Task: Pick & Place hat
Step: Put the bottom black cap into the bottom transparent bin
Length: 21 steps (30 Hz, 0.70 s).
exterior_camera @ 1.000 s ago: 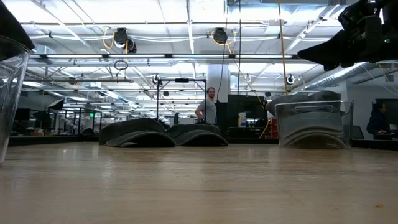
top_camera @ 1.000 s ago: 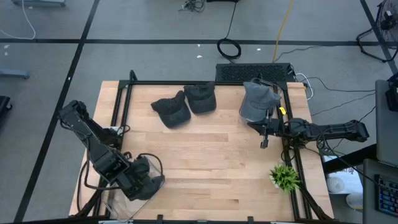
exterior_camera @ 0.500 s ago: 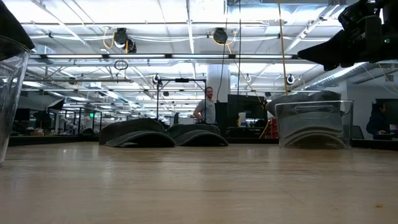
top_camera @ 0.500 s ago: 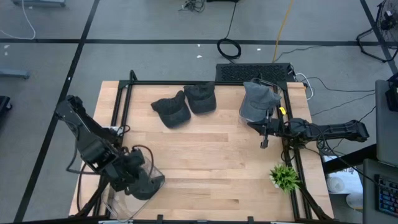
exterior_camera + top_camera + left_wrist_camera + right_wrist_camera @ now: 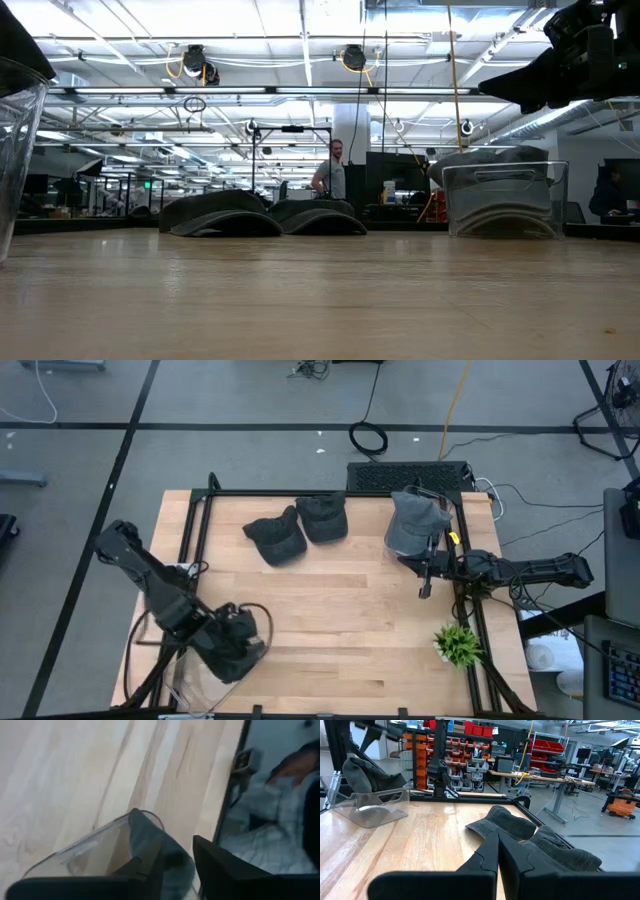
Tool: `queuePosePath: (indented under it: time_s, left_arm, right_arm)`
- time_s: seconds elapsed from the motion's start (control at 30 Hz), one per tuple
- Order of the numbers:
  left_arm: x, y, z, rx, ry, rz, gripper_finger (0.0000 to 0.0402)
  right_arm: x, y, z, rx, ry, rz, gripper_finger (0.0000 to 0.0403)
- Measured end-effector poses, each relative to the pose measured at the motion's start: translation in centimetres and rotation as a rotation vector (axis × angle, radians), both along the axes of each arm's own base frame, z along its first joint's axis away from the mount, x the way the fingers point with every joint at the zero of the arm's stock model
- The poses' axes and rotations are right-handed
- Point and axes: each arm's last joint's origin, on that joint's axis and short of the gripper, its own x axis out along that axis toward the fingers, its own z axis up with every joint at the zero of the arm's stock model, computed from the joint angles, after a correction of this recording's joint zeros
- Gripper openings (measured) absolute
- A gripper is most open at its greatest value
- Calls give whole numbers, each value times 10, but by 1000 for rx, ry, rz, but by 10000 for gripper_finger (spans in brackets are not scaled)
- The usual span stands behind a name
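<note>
Workshop hall behind, wooden bench (image 5: 340,610) in front with a black frame round its edges. Two dark caps lie loose side by side near the far edge: one hat (image 5: 275,538) toward the far left, a second hat (image 5: 323,517) touching it. A third, grey hat (image 5: 415,520) sits in a clear bin (image 5: 392,545) at the far right corner.

My left gripper (image 5: 240,645) is at the near left corner, fingers narrow and still closing over the rim of a clear container (image 5: 100,852). My right gripper (image 5: 424,572) hangs near the right edge, just beside the bin, fingers closed together on nothing, pointing across at the two caps.

Handling guess: caps are light, soft fabric, crown collapses under a pinch, not fragile, not slippery. Stiffest part is likely the brim, so I'd take the brim edge or pinch a fold of crown; expect sag and swing when lifted.
</note>
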Motion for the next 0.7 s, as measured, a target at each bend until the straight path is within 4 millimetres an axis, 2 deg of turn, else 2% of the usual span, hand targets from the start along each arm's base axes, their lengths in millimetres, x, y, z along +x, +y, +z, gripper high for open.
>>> queuePosePath:
  time_s: [0.47,0.57,0.7]
  left_arm:
    - [38,-4,-46,4,220,-63,7]
    - [44,-3,-53,-9,259,-88,7]
    - [50,-2,-62,-22,304,-131,27]
  right_arm:
    - [0,0,0,0,2,0,0]
    - [0,0,0,0,2,0,0]
    - [0,0,0,0,2,0,0]
